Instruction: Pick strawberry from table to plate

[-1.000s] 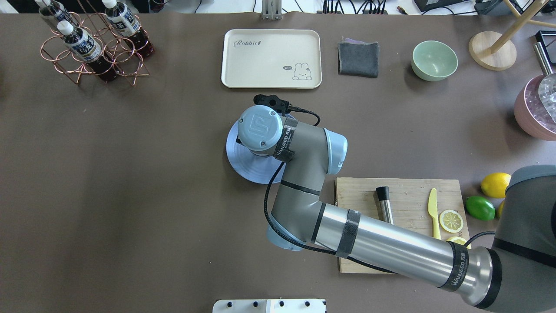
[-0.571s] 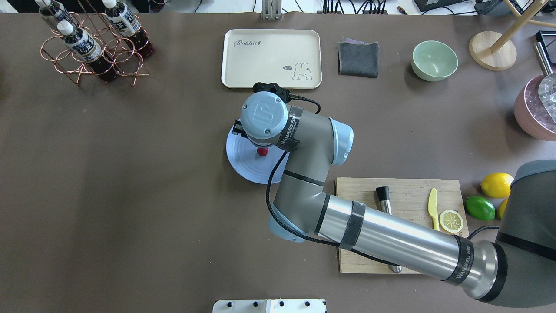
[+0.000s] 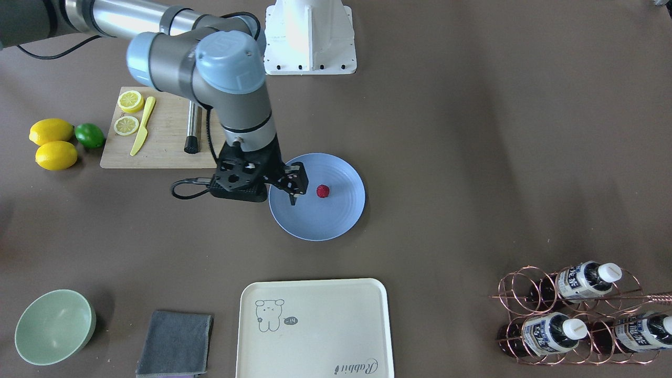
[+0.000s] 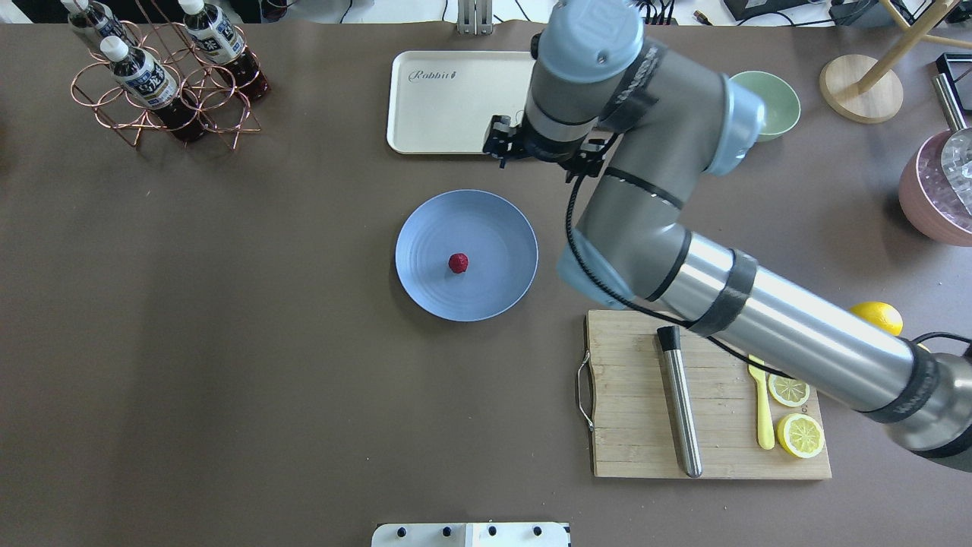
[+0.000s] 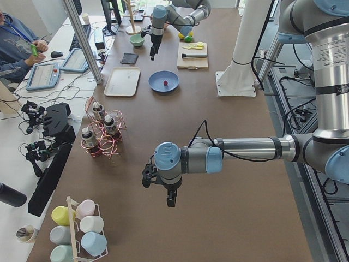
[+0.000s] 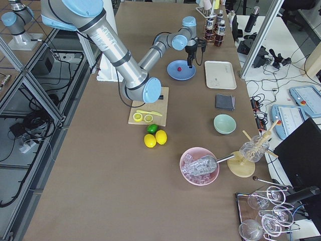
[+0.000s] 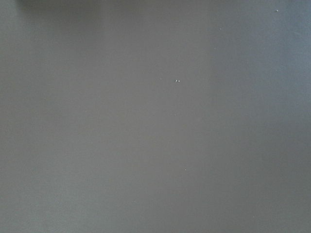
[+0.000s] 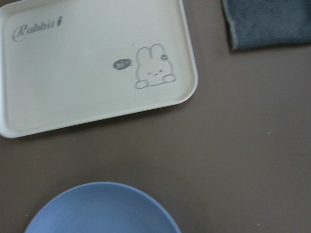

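Observation:
The small dark-red strawberry lies free near the middle of the round periwinkle-blue plate, which rests on the grey-brown table. My right gripper hangs over the plate's edge, beside the berry and apart from it, open and holding nothing. In the overhead view its fingers show below the wrist. The right wrist view shows the tray, cloth and plate rim but no fingers. My left gripper hovers far from the plate over bare table, holding nothing, and I cannot tell whether it is open or closed.
A cream tray, grey cloth and pale green bowl lie beyond the plate. The wooden board holds a metal rod, yellow knife and lemon slices. Lemons and a lime sit beside it. A bottle rack stands far left.
My right arm has risen from the plate and swung toward the tray. The strawberry, hidden under the wrist and then in view beside it, now lies uncovered on the plate.

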Controlling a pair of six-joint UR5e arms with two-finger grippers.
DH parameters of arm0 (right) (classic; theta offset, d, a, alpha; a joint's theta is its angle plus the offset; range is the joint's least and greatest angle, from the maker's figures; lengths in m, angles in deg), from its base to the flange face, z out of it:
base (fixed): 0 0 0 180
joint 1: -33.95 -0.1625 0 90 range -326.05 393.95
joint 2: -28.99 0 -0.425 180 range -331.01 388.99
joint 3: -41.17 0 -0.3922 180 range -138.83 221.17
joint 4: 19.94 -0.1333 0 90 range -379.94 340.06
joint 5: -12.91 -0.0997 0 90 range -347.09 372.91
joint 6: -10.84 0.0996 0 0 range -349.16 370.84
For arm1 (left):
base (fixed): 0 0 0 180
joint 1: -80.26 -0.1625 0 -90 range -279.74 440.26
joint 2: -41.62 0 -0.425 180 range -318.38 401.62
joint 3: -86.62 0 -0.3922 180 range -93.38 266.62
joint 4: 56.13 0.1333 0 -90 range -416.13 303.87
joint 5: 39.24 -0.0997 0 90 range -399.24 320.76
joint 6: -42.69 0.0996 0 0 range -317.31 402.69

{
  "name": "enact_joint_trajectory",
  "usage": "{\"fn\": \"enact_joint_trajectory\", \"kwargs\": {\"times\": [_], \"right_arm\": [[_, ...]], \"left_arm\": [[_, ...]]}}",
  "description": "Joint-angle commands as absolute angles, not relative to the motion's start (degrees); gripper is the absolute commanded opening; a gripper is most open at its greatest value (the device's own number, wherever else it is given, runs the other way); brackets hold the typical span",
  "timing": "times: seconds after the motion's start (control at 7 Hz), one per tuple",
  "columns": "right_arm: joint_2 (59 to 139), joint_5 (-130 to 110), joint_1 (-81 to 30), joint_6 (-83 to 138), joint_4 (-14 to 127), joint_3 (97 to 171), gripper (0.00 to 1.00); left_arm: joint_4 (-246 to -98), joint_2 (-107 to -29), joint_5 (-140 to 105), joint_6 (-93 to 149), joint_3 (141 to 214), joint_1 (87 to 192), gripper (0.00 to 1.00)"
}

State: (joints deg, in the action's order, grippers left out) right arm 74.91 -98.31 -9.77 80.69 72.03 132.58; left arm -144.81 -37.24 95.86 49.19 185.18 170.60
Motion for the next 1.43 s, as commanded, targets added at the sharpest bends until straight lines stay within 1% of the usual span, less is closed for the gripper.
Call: {"fn": "enact_joint_trajectory", "kwargs": {"times": [0.0,0.29,0.71,1.0,1.14,1.29], "right_arm": [[89.47,-103.27,-20.75,59.03,78.47,143.16,1.0],[100.65,-106.61,-28.67,41.77,77.97,146.36,1.0],[112.18,-111.28,-41.16,18.64,77.97,145.76,1.0],[116.85,-113.12,-47.84,7.91,77.45,142.35,1.0],[119.05,-113.13,-50.74,4.46,74.4,139.2,1.0],[122.64,-113.22,-52.69,2.86,66.88,136.21,1.0]], "left_arm": [[-144.29,-37.48,95.58,49.19,185.41,170.62,0.99],[-144.37,-37.13,95.58,49.19,186.28,170.7,0.99],[-144.37,-37.13,95.67,49.19,187.25,171.14,0.99],[-144.37,-37.04,95.67,49.19,187.43,171.14,0.99],[-144.37,-37.04,95.67,49.19,187.52,171.14,0.99],[-144.37,-37.04,95.67,49.19,187.34,171.14,0.99]]}}
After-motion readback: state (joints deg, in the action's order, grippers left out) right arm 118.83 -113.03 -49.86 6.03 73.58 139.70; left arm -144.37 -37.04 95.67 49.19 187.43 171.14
